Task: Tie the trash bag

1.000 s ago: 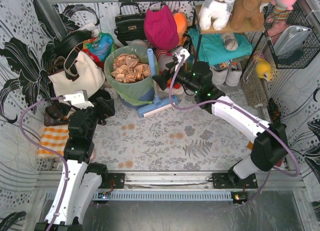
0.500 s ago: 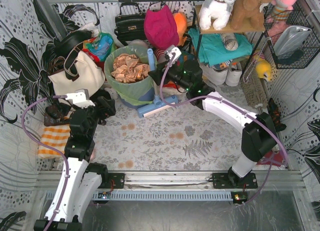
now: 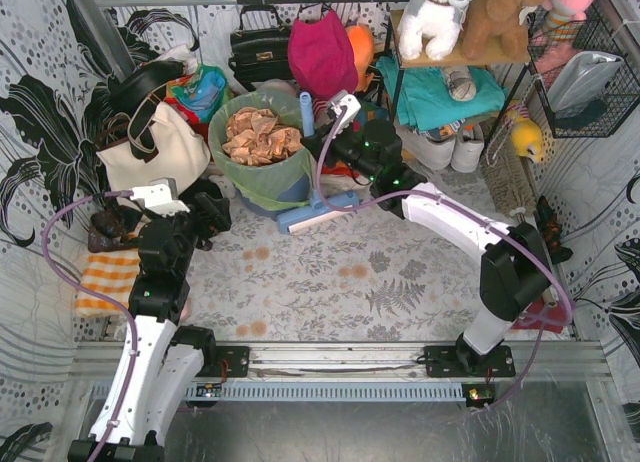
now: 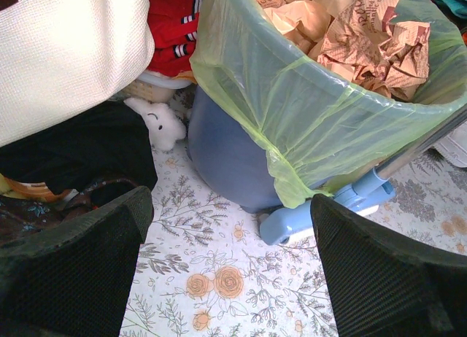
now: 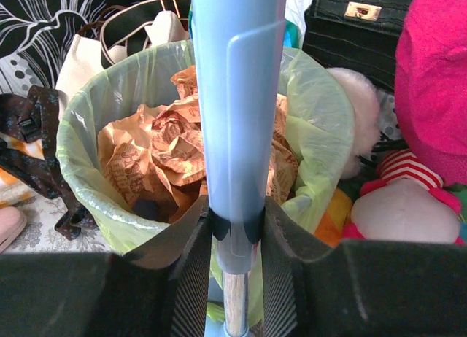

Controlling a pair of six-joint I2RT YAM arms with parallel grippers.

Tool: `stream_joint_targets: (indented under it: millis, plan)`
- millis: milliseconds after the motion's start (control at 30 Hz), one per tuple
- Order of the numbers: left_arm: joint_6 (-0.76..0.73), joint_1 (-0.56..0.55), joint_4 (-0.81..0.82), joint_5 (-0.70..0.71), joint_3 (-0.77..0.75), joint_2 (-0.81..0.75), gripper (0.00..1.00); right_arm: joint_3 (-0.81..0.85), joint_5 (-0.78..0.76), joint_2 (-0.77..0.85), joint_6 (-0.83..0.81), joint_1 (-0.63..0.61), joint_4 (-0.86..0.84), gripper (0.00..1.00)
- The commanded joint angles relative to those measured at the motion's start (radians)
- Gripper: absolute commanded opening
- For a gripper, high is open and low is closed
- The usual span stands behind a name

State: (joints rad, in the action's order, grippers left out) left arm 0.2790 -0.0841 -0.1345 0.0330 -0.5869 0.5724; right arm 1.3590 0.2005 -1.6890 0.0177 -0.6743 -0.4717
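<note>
Swung in since a second ago, right pincer (image 5: 235, 214) clamps the blue handle (image 5: 237, 96) leaning on the rim. Nearer me, left pincer (image 4: 230, 206) hangs wide apart; trash bag (image 4: 292, 111) sits ahead and rightward, lining the bin (image 4: 219, 158), right pincer closest.

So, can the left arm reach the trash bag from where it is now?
Probably yes. The left gripper is open and faces the trash bag, with only floor between them. The right gripper holds the blue handle on the bag's other side.
</note>
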Motion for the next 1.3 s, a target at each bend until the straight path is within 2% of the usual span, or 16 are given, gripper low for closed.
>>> stream_joint_targets:
  millis: [0,200,433,633,733,1000,1133,1267]
  plan:
    - [-0.007,0.004,0.061,-0.004,0.004,-0.005,0.98,-0.008,-0.096,0.117,-0.012,-0.004,0.023,0.01]
    - [-0.007,0.004,0.062,0.003,0.003,-0.01,0.98,-0.021,-0.273,0.254,-0.049,0.037,0.185,0.0]
    - [-0.011,0.004,0.062,0.015,0.005,-0.016,0.98,-0.053,-0.222,0.389,-0.046,0.26,0.291,0.0]
    - [-0.014,0.004,0.065,0.014,0.006,-0.016,0.98,-0.01,-0.021,0.377,-0.01,0.517,0.313,0.0]
    - [-0.013,0.004,0.064,0.02,0.007,-0.017,0.98,0.042,0.052,0.324,-0.036,0.591,0.335,0.0]
    - [-0.018,0.005,0.064,0.025,0.007,-0.019,0.98,0.108,0.262,0.185,-0.073,0.732,0.279,0.0]
    - [-0.022,0.004,0.065,0.026,0.006,-0.015,0.98,0.092,0.362,0.139,-0.11,0.762,0.212,0.0]
    - [-0.023,0.004,0.058,0.027,-0.001,-0.011,0.98,0.082,0.394,0.103,-0.141,0.768,0.17,0.0]
